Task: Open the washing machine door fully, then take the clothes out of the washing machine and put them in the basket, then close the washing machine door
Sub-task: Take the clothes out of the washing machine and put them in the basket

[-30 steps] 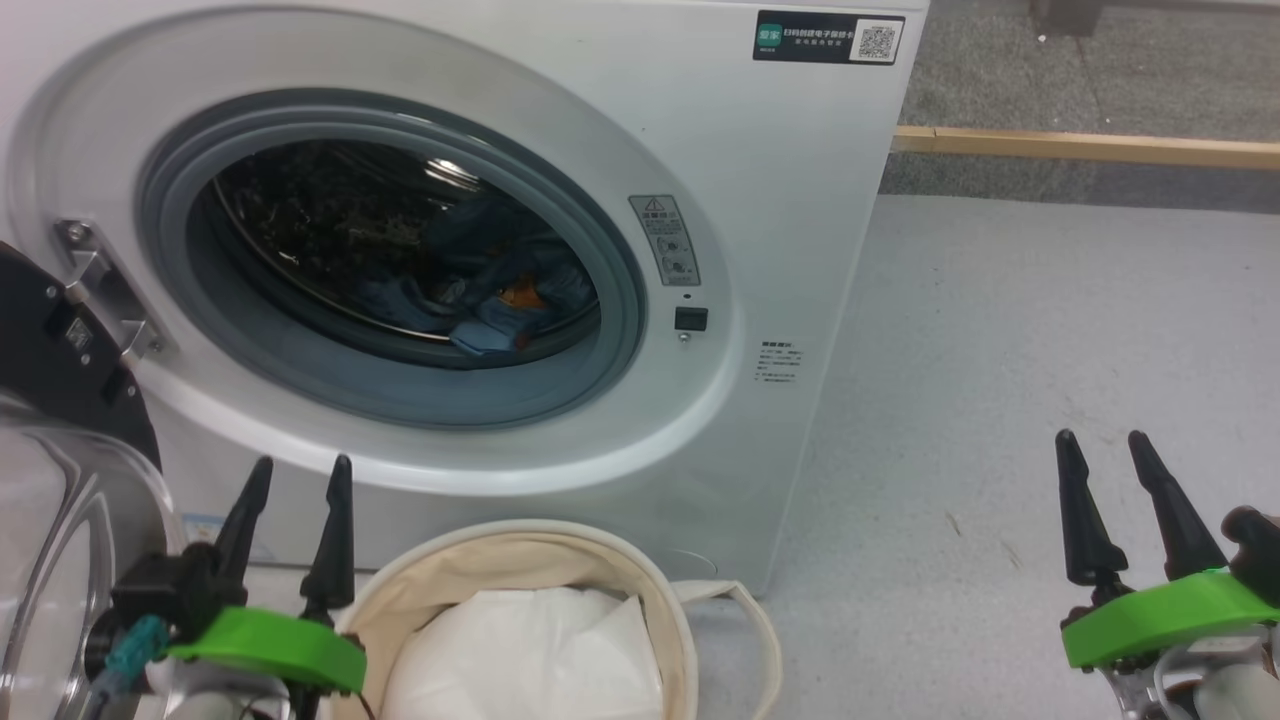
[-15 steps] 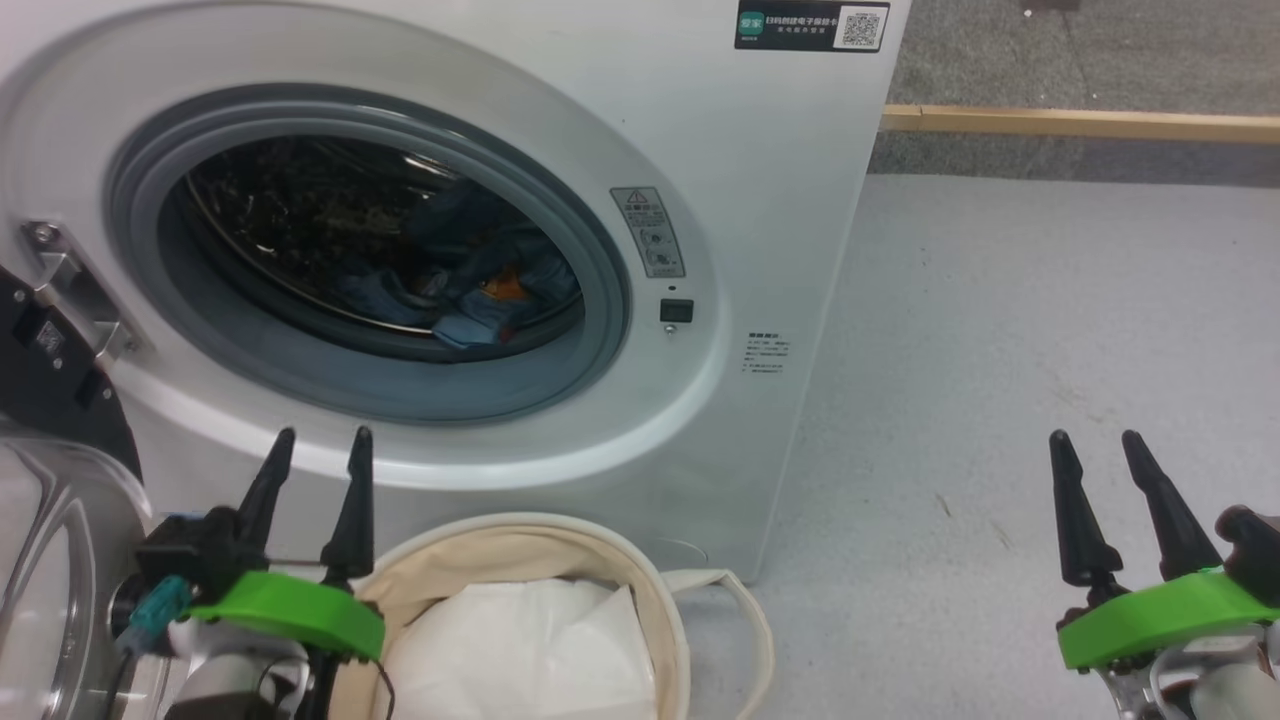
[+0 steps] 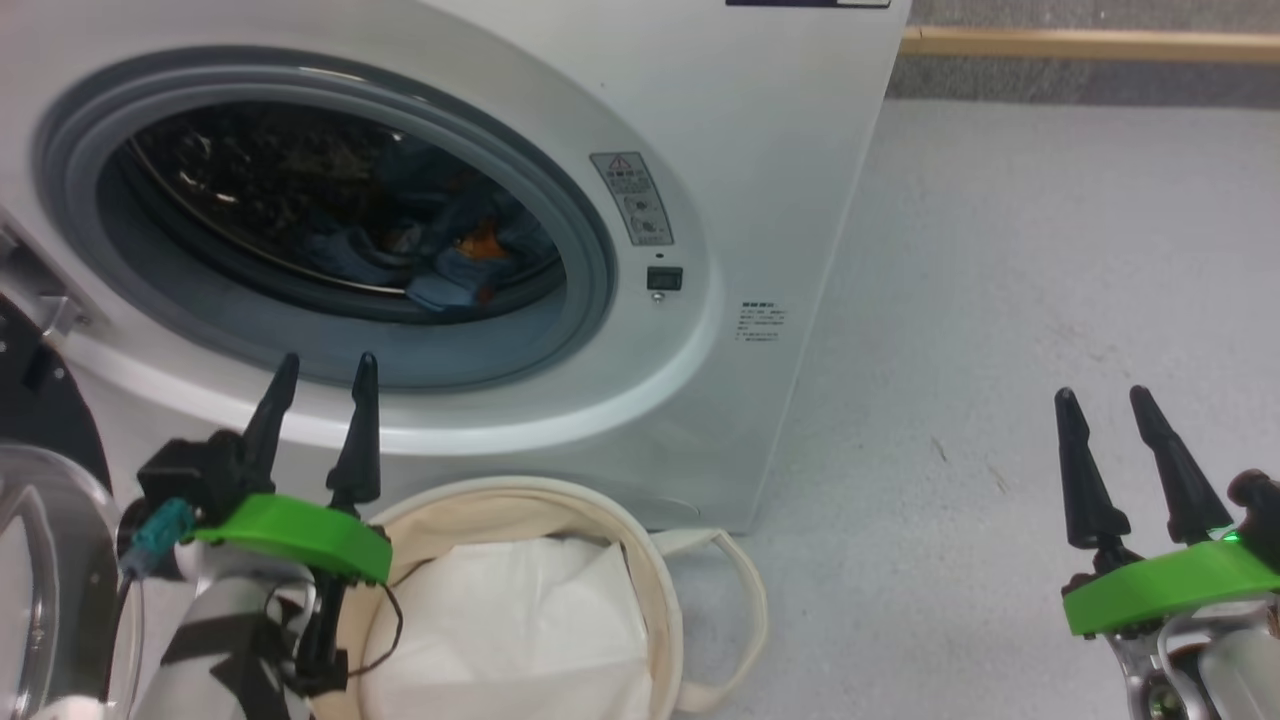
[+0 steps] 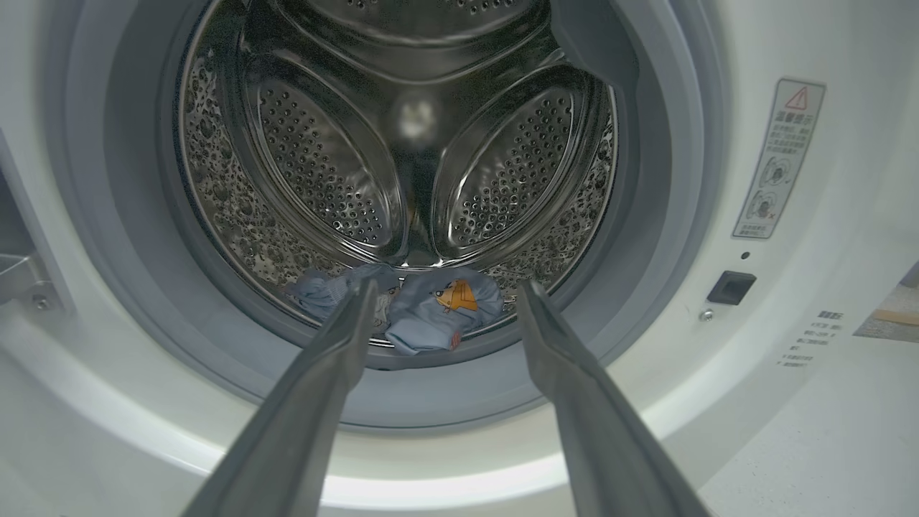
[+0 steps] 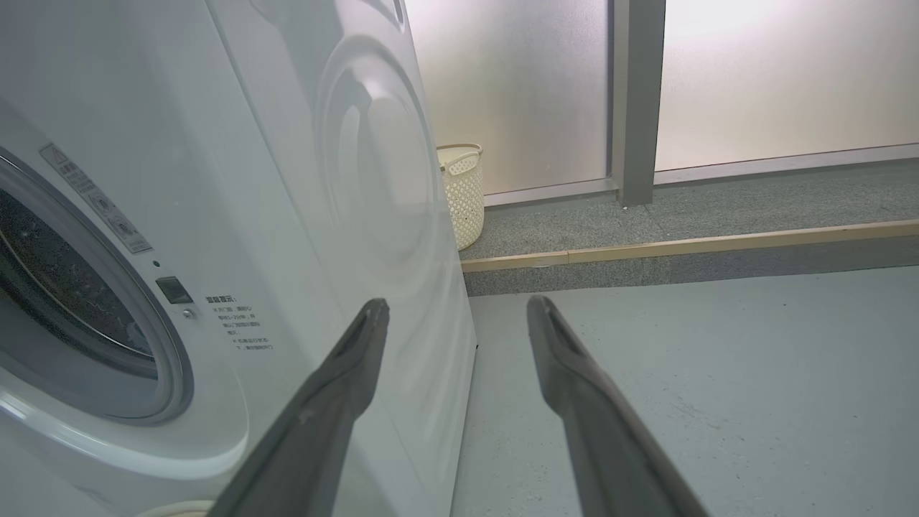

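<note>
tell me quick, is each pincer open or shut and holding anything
left pincer: open, holding nothing, pointed at the washing machine
right pincer: open, holding nothing, over the floor

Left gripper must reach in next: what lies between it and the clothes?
The grey gasket lip lies below the line from left gripper to clothes; otherwise bare, seen in left wrist view.

I saw light blue clothes (image 4: 423,319) with orange print, a white washing machine (image 3: 780,120) with grey gasket (image 4: 650,215), a cream basket (image 3: 480,515)
</note>
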Controlling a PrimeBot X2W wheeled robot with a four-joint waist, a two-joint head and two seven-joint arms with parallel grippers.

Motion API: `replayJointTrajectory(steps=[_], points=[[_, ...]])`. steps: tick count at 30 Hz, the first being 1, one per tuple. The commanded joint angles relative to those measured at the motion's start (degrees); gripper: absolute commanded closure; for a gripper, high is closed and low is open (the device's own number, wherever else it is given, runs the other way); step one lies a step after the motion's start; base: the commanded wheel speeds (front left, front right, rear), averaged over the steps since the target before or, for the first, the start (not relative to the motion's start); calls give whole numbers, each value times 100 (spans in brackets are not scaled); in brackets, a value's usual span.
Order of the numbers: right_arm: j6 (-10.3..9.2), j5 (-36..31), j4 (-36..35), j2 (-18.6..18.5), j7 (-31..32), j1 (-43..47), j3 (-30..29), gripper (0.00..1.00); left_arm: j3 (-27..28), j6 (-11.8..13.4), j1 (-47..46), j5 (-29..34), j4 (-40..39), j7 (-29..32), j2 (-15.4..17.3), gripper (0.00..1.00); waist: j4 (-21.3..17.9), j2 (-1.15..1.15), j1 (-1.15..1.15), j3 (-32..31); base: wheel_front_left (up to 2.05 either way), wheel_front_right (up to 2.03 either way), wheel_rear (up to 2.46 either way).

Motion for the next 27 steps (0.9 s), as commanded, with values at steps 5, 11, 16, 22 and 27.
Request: replayJointTrajectory(steps=[5, 11, 16, 22, 27], points=[[31, -58, -326, -170, -71, -264, 14, 0, 316, -74, -567, 96, 30, -69, 62, 0, -78, 0, 0, 360, 0, 0, 0], [31, -97, -523, -166, -71, -403, -18, 0, 458, -106, -934, 124, 160, -70, 23, 0, -137, 0, 0, 785, 0, 0, 0], [31, -134, -659, -172, -71, -523, -66, 0, 535, -122, -1260, 116, 289, -70, -5, 0, -174, 0, 0, 1117, 0, 0, 0], [31, -163, -765, -185, -71, -642, -91, 0, 504, -130, -1687, -20, 603, -70, -27, 0, -247, 0, 0, 1450, 0, 0, 0], [31, -196, -849, -195, -71, -725, -96, 0, 373, -132, -2126, -222, 980, -70, 0, 0, -328, 0, 0, 1747, 0, 0, 0]])
